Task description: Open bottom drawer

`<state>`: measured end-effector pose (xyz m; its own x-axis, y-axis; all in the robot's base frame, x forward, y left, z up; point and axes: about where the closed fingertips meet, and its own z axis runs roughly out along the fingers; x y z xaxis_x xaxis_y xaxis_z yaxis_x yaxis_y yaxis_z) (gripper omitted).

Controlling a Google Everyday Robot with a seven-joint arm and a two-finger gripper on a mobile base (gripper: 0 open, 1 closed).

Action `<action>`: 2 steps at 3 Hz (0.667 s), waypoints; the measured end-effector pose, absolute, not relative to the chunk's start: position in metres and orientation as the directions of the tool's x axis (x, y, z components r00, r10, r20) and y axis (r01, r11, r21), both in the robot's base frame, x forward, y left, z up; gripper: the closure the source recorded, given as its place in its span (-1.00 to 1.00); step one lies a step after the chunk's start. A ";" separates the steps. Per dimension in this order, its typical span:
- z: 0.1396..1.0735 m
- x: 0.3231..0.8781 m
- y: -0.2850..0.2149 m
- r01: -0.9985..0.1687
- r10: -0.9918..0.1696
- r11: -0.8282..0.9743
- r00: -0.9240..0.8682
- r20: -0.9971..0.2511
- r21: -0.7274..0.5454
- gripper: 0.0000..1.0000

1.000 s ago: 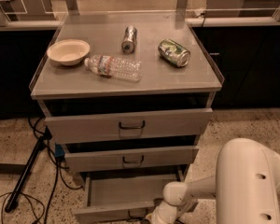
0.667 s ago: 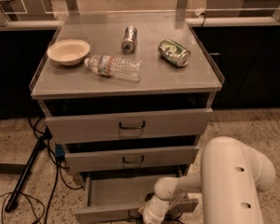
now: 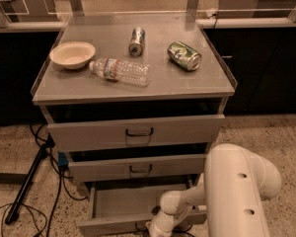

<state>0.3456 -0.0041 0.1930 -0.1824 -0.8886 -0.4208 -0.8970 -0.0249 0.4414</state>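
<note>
I see the bottom drawer pulled out at the near foot of the desk — grey tray showing. My claw sits at its front edge — whether it grips anything, I cannot tell.

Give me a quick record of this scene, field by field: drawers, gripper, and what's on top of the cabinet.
bottom drawer: pulled out, grey tray showing
gripper: at that drawer's front, by the picture's lower edge
middle drawer, top drawer: further in than the bottom one
cabinet top: bowl, water bottle, silver can, green can; bottle and cans lying down
</note>
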 end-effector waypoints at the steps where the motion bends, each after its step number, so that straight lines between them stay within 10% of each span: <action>1: 0.182 0.335 -0.003 -0.894 -0.894 -0.030 -0.176 -0.411 0.448 -1.00; 2: 0.180 0.332 -0.002 -0.896 -0.900 -0.044 -0.157 -0.407 0.442 -1.00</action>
<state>0.3316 -0.0022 0.1799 -0.1571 -0.8998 -0.4071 -0.8958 -0.0436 0.4423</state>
